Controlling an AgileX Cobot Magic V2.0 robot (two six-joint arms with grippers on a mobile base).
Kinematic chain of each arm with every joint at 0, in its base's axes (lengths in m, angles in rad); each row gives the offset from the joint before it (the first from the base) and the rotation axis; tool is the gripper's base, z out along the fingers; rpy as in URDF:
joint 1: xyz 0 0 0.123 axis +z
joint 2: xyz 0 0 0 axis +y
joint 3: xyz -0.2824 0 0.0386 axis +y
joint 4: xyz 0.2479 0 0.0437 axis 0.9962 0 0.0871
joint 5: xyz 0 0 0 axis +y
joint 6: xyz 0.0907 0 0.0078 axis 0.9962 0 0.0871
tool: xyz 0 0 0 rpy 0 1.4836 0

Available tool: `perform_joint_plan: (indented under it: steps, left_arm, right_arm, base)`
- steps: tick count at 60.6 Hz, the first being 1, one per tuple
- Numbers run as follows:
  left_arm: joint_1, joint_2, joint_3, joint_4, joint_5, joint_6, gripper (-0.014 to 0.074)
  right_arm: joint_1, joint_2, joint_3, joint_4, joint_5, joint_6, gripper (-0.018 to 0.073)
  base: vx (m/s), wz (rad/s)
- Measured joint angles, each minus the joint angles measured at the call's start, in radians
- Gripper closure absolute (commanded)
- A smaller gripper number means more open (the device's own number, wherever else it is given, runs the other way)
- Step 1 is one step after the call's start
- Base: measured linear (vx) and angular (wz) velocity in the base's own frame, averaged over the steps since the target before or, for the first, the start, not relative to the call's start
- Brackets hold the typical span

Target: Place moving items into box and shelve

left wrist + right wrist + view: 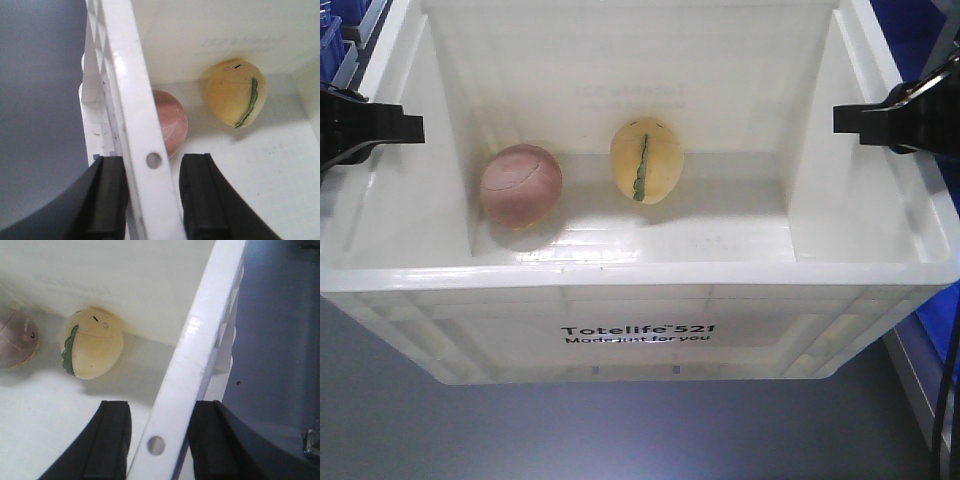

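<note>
Pink ball (521,186) & yellow egg (646,162) loose in box (640,272), by its far wall; prob roll if tipped. L gripper (152,172) & R gripper (157,415) clamp box side rims: stiff, slick plastic, likely light.

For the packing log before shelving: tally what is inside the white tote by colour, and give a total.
Inside the white tote:
Pinkish-brown ball: 1
Pale yellow egg with a green stripe: 1
Total: 2
</note>
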Motion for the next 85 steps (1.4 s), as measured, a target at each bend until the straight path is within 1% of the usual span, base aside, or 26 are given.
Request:
perform_joint_plan:
  steps: [61,85]
  left_arm:
    - [0.000,0.000,0.000,0.000,0.000,0.000,0.0603]
    - [0.000,0.000,0.000,0.000,0.000,0.000,0.0603]
  right_arm:
    - [0.000,0.000,0.000,0.000,0.001,0.000,0.0565]
    - [0.000,0.000,0.000,0.000,0.000,0.000,0.0565]
  base:
    - [0.43,0.02]
    - [0.39,0.11]
